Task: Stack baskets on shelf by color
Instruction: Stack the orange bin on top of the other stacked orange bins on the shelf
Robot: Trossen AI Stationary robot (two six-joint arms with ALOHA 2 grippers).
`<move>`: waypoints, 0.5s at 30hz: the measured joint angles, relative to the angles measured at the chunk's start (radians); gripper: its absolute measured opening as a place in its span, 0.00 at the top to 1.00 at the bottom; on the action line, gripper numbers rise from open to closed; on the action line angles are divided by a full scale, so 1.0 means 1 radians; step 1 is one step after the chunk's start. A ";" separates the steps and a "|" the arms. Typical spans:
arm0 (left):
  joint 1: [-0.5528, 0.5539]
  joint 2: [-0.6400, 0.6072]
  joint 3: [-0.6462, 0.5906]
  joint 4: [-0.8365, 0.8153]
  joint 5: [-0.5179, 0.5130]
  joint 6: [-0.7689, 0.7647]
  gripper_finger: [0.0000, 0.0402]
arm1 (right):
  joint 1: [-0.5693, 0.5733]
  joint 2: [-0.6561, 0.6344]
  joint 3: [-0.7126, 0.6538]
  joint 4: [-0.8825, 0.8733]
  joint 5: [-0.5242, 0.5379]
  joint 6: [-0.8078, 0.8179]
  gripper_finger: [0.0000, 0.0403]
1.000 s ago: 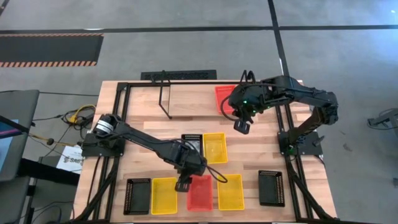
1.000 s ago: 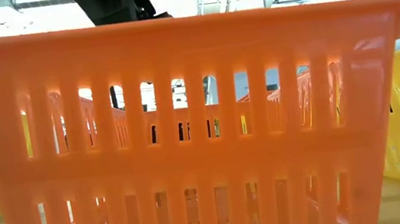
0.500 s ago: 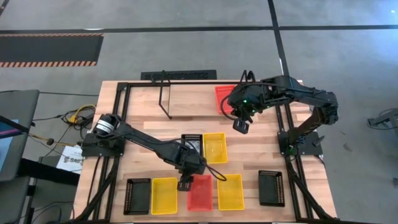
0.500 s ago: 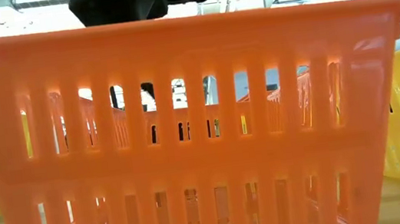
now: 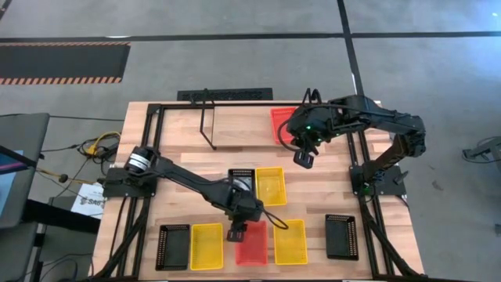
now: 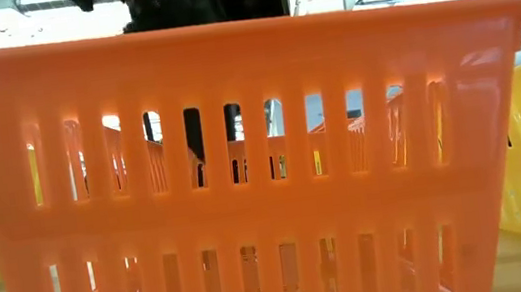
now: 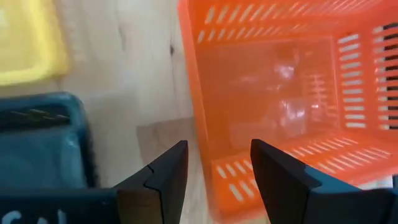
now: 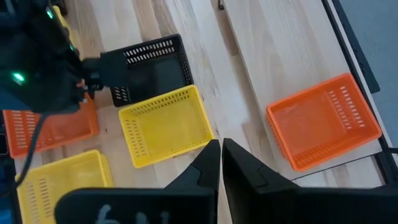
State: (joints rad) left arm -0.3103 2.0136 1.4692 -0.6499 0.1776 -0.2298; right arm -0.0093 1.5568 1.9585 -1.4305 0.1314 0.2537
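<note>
Red basket [image 5: 283, 124] upright on shelf [image 5: 210, 125] board, second red basket [image 5: 252, 243] in front tabletop row, yellow baskets [image 5: 271, 186] and black baskets [image 5: 341, 236] scattered upright

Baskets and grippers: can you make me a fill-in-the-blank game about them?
1. The basket under the open left gripper is coloured ___.
2. The right gripper is shut and holds ___.
3. Seen from above, the number of yellow baskets on the table is ___.

Missing words: red; nothing; three.
</note>
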 joint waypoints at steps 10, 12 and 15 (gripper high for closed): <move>0.007 0.047 0.006 0.001 0.005 -0.057 0.69 | 0.000 0.000 0.000 0.000 -0.002 0.000 0.90; 0.017 0.047 0.006 0.001 0.002 -0.080 0.79 | 0.000 0.000 0.000 0.001 -0.002 0.000 0.90; 0.035 0.047 0.025 -0.013 -0.007 -0.103 0.96 | 0.000 0.000 0.000 0.002 -0.002 0.000 0.90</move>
State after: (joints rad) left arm -0.2755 2.0602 1.4946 -0.6632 0.1709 -0.3327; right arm -0.0093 1.5570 1.9587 -1.4288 0.1298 0.2539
